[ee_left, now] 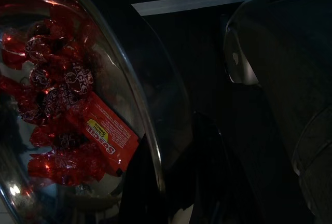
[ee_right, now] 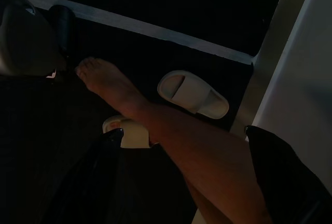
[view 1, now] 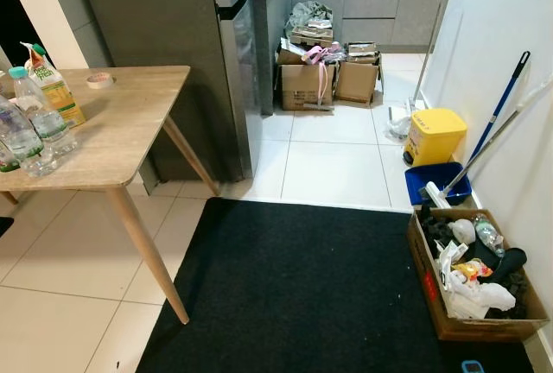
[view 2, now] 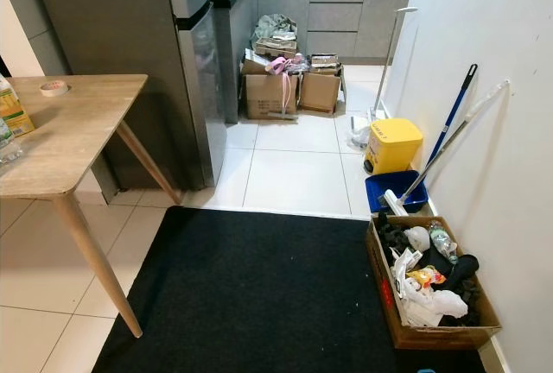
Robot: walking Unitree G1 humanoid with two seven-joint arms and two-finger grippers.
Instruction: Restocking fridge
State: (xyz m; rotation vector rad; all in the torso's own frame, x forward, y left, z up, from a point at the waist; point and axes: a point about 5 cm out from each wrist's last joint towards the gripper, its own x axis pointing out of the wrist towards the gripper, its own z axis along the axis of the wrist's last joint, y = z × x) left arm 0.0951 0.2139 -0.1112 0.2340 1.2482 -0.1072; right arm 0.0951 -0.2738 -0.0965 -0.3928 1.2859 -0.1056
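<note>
The tall grey fridge (view 1: 173, 45) stands shut behind the wooden table (view 1: 112, 131), its steel door edge facing the kitchen aisle. Three water bottles (view 1: 39, 118) and a juice carton (view 1: 56, 88) stand on the table's left end. My left gripper (ee_left: 171, 182) hangs at my side, shut on a clear jar of red-wrapped sweets (ee_left: 67, 105) that sits close against the camera. My right gripper (ee_right: 187, 203) hangs low over the black mat, beside a person's bare foot (ee_right: 104, 81).
A roll of tape (view 1: 99, 79) lies on the table. A black mat (view 1: 302, 295) covers the floor ahead. Along the right wall sit a cardboard box of rubbish (view 1: 471, 278), a blue bin (view 1: 445, 183), a yellow bin (view 1: 435, 135) and mops. Cardboard boxes (view 1: 320, 79) crowd the kitchen aisle. Pale slippers (ee_right: 194, 94) lie by the foot.
</note>
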